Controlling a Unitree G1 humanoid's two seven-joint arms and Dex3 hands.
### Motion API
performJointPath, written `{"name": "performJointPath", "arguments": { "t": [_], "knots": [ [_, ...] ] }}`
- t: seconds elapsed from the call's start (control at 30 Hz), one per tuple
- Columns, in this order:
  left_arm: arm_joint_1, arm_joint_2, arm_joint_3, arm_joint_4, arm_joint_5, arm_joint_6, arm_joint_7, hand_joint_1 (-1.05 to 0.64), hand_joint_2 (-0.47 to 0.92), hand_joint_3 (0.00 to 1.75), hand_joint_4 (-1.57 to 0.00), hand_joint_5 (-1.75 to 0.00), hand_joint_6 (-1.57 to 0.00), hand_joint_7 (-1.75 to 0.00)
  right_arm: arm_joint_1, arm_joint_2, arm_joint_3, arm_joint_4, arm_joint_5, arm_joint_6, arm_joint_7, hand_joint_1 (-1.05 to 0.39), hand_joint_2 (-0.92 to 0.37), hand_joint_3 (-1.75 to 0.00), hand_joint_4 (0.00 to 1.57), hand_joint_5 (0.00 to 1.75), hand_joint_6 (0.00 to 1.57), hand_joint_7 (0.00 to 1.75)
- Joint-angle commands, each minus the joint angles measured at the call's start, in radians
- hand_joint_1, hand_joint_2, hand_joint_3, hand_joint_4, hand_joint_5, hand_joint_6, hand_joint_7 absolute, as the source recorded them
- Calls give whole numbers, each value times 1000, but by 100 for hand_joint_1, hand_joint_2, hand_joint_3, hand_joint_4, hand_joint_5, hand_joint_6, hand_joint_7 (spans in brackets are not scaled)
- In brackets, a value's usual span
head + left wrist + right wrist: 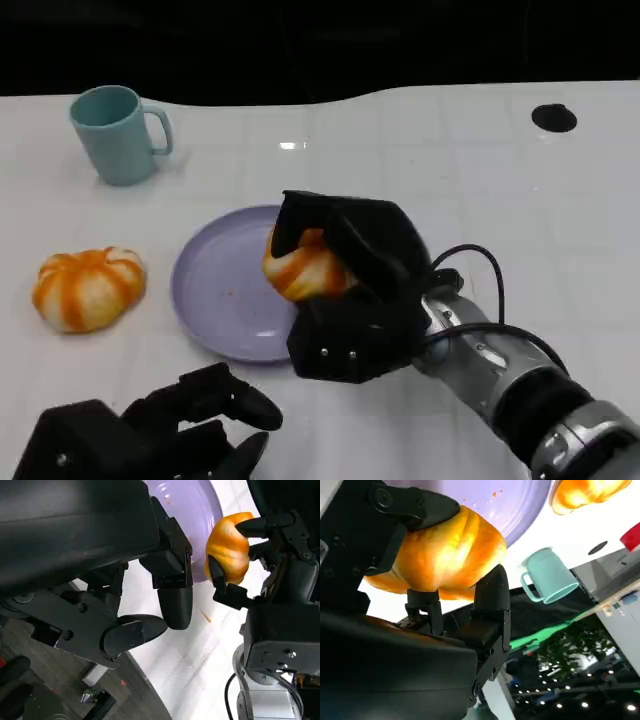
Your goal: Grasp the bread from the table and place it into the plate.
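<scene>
The bread (300,268) is held in the right robot hand (345,290), just over the right side of the plate (215,290). I cannot tell if it touches the plate. The white counter (450,180) is the biggest thing here. The round purple plate sits in the middle of it. The left robot hand (150,430) hovers at the near edge with its fingers closed, holding nothing. A blue mug (115,133) stands at the far left. A second orange bread (88,288) lies left of the plate.
</scene>
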Motion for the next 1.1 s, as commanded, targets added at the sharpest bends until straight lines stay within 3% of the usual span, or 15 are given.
{"name": "performJointPath", "arguments": {
  "t": [0.03,0.07,0.13,0.2,0.27,0.37,0.47,0.83,1.1],
  "knots": [
    [5,9,0,1,5,-12,4,-22,76,72,-68,-175,-60,-133,-45,19,-31,28,61,30,87,-18,-53,-92,69,149,75,94],
    [4,11,-1,3,7,-17,3,-23,77,72,-68,-175,-61,-133,-48,18,-28,29,63,33,99,-20,-58,-80,64,124,74,73],
    [4,10,-2,1,9,-13,6,-23,77,72,-69,-175,-61,-133,-57,7,-10,23,52,53,147,-25,-64,-67,56,98,70,52],
    [5,8,-3,-1,8,-10,7,-23,77,71,-68,-175,-61,-133,-63,-6,16,15,28,73,181,-35,-80,-32,43,52,59,20],
    [6,5,-1,-2,2,-7,7,-23,77,71,-68,-175,-61,-133,-68,-16,42,6,5,101,213,-47,-89,-17,27,31,46,5],
    [7,4,-2,0,1,-11,7,-23,77,71,-68,-175,-61,-133,-61,-22,50,-26,13,136,289,-59,-92,-16,7,18,27,0],
    [7,8,-6,0,9,-16,8,-23,77,71,-68,-175,-62,-133,-44,-28,44,-76,35,162,366,-67,-92,-22,1,6,17,0],
    [5,1,-6,7,1,-22,9,-21,78,71,-68,-175,-62,-132,19,-78,49,-238,41,197,456,-77,-92,-32,4,2,14,0],
    [1,7,-2,10,3,-17,8,-21,77,72,-68,-175,-61,-132,140,-167,21,-434,60,156,450,-71,-92,-27,14,9,19,3]
  ]
}}
